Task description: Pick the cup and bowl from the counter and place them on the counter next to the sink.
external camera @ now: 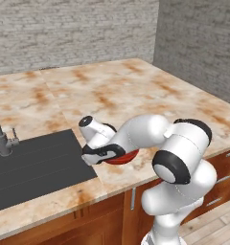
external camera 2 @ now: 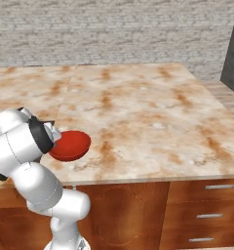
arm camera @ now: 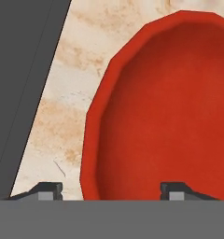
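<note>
Bowl point(external camera: 122, 157) sits on the surface point(external camera: 136, 91) just right of the sink point(external camera: 35, 162), near the front edge, mostly covered by the arm in the left base view. In the right base view the bowl point(external camera 2: 70, 145) shows clearer: red, glossy, shallow, round, upright, tucked against the wrist, with no clear shadow under it on the stone. Whether it rests on the surface or is lifted slightly I cannot tell.

Gripper point(external camera: 95, 155) is low over the bowl's left rim, hand pointing down. Hand view: gripper point(arm camera: 111, 190) with two dark fingertips point(arm camera: 47, 190) spread wide; one is over bare stone, the other over the bowl point(arm camera: 170, 112) interior, so the rim passes between them. The fingers look apart, not pinched on the rim; jaws released, straddling the near wall of the bowl. Contact with the rim cannot be confirmed from here.

Sink point(arm camera: 20, 84) takes the left of the hand view as a dark grey slab, a strip of beige veined surface point(arm camera: 67, 93) between it and the bowl. Faucet point(external camera: 1, 136) stands at the far left of the sink in the left base view, thin, dark, curved. Reddish-brown cabinets point(external camera 2: 187, 210) run under the surface, with drawer handles at right. Grey brick wall point(external camera: 74, 28) behind.
</note>
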### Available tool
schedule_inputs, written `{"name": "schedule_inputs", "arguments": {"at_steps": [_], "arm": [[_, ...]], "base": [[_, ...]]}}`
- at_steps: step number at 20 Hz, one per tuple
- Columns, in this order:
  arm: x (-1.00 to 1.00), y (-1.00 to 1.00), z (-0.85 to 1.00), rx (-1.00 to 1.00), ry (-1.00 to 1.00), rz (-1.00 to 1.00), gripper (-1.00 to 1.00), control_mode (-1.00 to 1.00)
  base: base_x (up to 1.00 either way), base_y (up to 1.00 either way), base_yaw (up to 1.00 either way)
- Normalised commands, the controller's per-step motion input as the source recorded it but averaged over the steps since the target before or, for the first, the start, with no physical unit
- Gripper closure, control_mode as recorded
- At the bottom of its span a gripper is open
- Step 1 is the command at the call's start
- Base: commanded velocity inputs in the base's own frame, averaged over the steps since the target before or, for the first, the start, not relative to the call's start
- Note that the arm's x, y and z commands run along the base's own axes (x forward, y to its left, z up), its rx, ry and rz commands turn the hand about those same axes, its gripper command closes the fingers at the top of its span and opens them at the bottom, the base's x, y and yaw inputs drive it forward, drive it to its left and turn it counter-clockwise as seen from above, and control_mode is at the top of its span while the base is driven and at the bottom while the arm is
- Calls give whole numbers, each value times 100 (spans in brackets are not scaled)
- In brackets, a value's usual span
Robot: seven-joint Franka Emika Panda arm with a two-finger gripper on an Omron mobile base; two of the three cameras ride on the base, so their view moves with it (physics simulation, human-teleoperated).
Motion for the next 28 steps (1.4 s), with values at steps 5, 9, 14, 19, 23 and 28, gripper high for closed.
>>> {"name": "schedule_inputs", "arguments": {"at_steps": [5,9,14,19,23,28], "arm": [[-18,16,48,-5,-14,0,-100,-100],[-21,18,72,-2,-13,0,-100,-100],[-8,14,83,0,-14,0,-100,-100],[-1,-2,77,1,-13,0,-100,-100],[0,-43,59,14,-3,-7,-100,-100],[0,-92,40,24,0,0,-100,-100]], "base": [[0,0,0],[0,0,0],[0,0,0],[0,0,0],[0,0,0],[0,0,0]]}}
